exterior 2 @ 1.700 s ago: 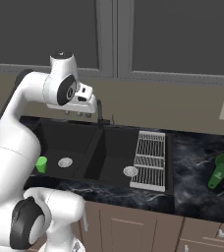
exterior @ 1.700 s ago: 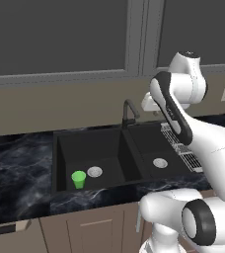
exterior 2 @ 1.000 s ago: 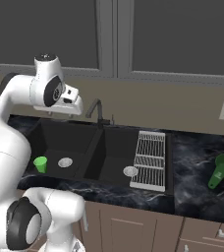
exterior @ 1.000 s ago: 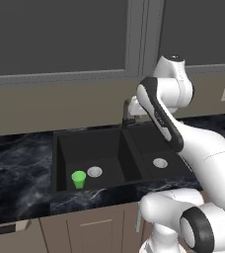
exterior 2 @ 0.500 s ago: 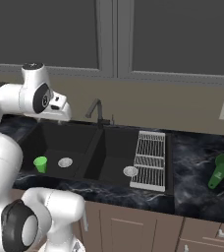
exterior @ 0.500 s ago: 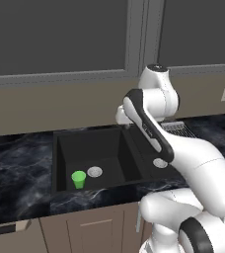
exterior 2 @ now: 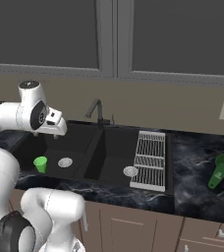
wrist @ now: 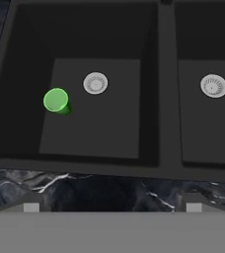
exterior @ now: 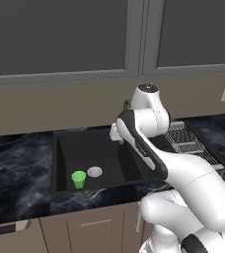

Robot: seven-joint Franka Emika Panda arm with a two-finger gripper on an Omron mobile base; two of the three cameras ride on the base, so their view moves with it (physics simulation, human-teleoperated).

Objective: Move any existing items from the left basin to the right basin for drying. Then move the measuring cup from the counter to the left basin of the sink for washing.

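Standing upright in the left basin [wrist: 94,133], tumbler [wrist: 56,101].

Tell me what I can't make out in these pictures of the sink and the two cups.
- Gripper: in the left base view the arm's own links largely cover the fingers, and in the right one the fingers show only small, so the frames leave open how the jaws stand.
- Tumbler: seen from above in the hand view; its inside is too small to judge.
- Measuring cup: small, near the right edge of the right base view; any markings are unreadable.
- Right basin: mostly behind the arm in the left base view.
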